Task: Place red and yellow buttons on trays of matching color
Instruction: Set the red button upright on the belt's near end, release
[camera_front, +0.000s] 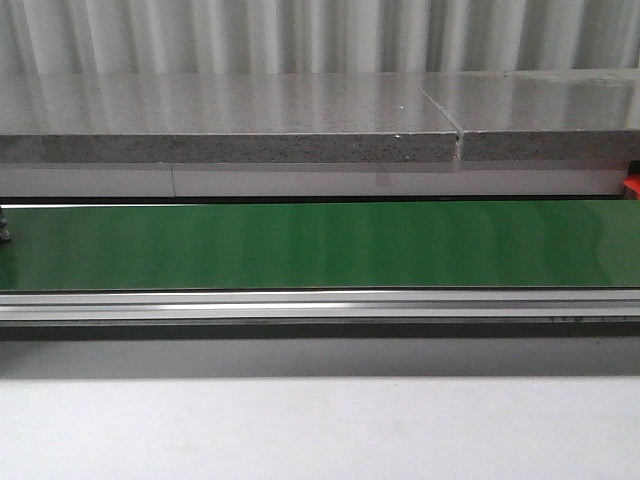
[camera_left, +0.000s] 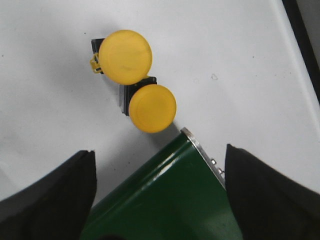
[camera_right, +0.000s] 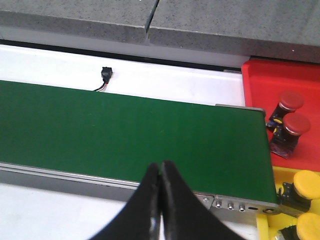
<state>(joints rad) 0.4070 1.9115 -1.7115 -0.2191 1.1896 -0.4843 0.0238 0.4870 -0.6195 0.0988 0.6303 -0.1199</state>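
In the left wrist view, two yellow buttons (camera_left: 125, 55) (camera_left: 152, 108) lie on the white table just off the end of the green conveyor belt (camera_left: 165, 200). My left gripper (camera_left: 159, 192) hangs open above the belt's end, nothing between its fingers. My right gripper (camera_right: 161, 170) is shut and empty over the belt's near rail. Past the belt's end, a red tray (camera_right: 280, 100) holds two red buttons (camera_right: 291, 101) (camera_right: 297, 125). A yellow tray (camera_right: 280, 176) holds two yellow buttons (camera_right: 310, 183) (camera_right: 309, 226). Neither gripper shows in the front view.
The green belt (camera_front: 320, 245) runs across the front view with a metal rail (camera_front: 320, 305) along its near side. A grey stone ledge (camera_front: 230, 120) stands behind it. A small black connector with a wire (camera_right: 106, 73) lies on the white strip behind the belt.
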